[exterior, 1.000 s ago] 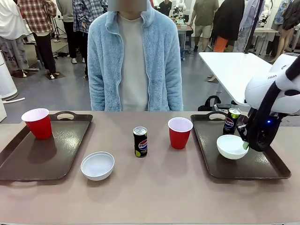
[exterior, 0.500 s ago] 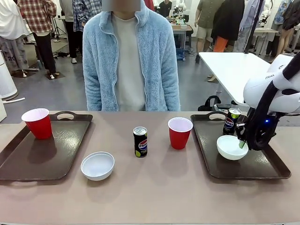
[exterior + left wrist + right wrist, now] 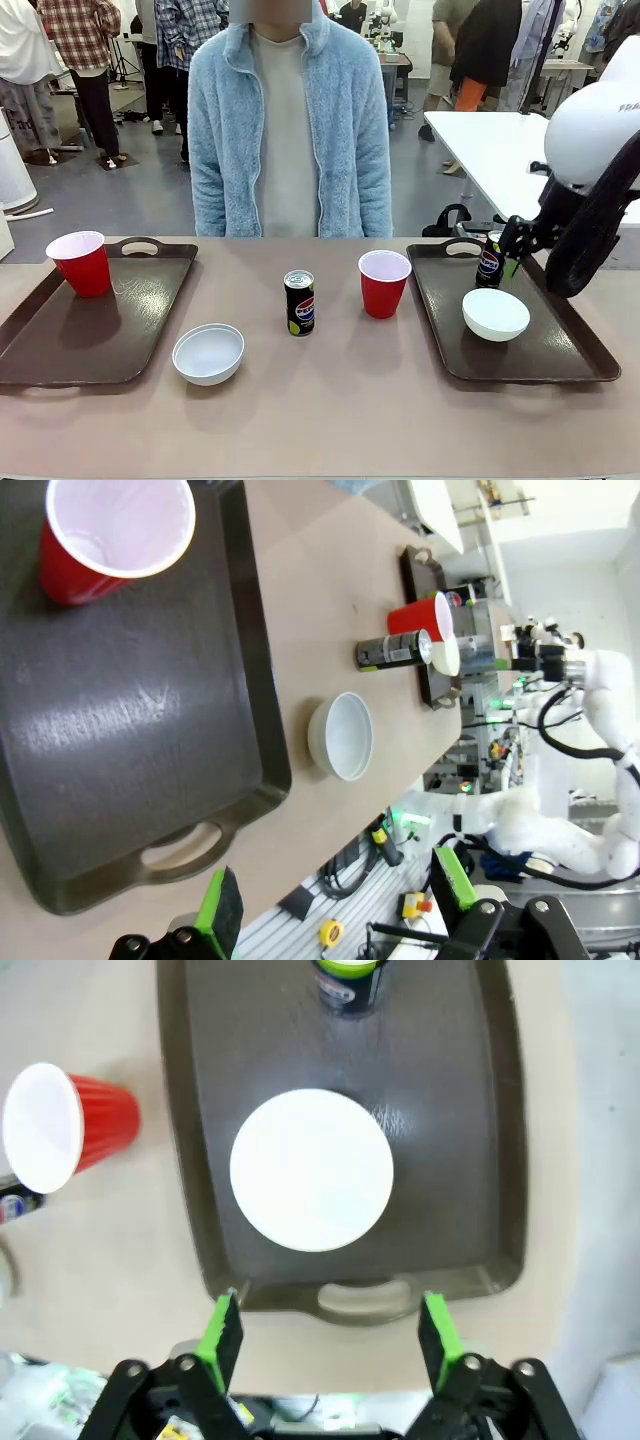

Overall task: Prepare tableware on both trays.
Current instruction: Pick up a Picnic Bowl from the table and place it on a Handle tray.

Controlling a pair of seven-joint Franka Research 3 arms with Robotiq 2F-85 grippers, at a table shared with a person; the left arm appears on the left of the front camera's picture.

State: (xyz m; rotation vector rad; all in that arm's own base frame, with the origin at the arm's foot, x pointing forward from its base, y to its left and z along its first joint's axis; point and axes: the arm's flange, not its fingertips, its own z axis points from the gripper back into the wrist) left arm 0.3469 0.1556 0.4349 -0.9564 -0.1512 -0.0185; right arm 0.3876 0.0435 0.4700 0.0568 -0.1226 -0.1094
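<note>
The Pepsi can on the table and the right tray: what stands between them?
An upright red cup stands between that can and the right tray, in the front view.

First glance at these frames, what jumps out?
The right arm's tool hangs open above the right dark brown rectangular plastic tray, which holds a shallow white round bowl and a slim dark Pepsi can. The matching left tray holds just a red plastic cup, while a second bowl, can and cup stand on the table between the trays. A person in a pale blue fleece stands behind.
</note>
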